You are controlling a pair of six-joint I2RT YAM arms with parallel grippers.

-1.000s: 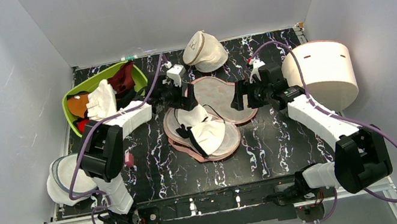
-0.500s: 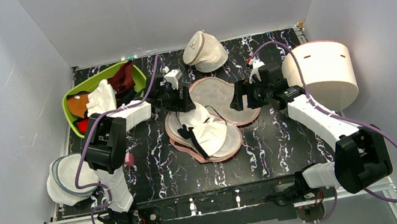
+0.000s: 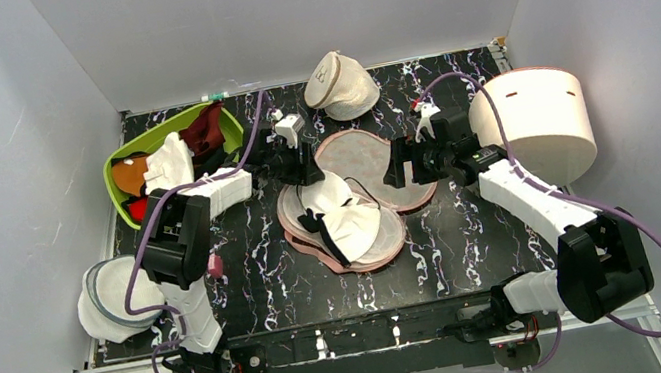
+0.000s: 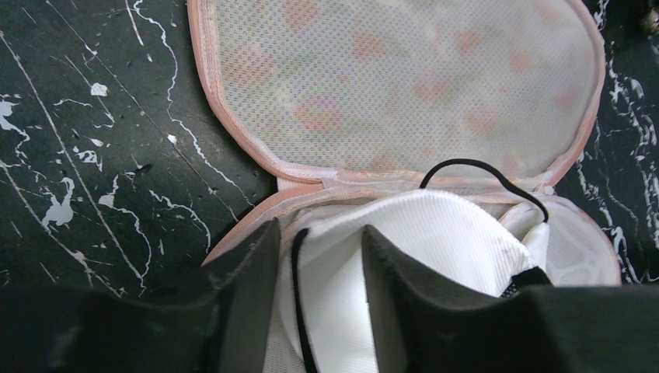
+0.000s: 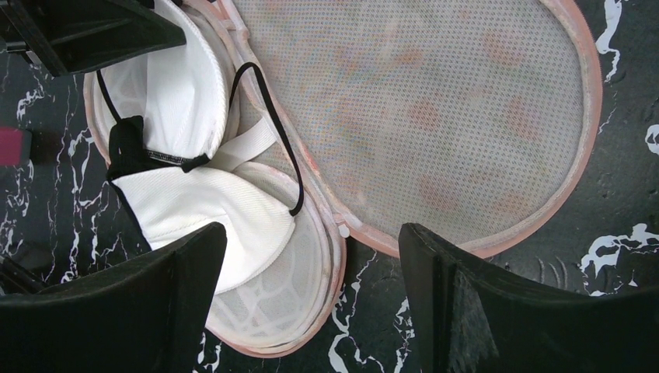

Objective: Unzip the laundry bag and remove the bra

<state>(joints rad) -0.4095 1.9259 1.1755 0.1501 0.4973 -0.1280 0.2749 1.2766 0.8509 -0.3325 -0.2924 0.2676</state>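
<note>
Laundry bag (image 3: pixel 365 162) open mid-frame; left gripper (image 4: pixel 320 233) straddles bra (image 4: pixel 435 225) cup, grip unclear; right gripper (image 5: pixel 311 231) spread wide, holding nothing.

L claw (image 4: pixel 319 241) at open laundry bag (image 4: pixel 404 85), bra (image 4: pixel 443 233) btwn jaws.
White padded cup w/ black edging sits btwn the two dark fingers (image 4: pixel 241 295); can't tell if pinched or just straddled. Thin black strap (image 4: pixel 458 162) loops just ahead-right of claw. Bag lid lies flat straight ahead, pink mesh lining up. Black marbled table (image 4: pixel 93 155) ahead-left.
</note>
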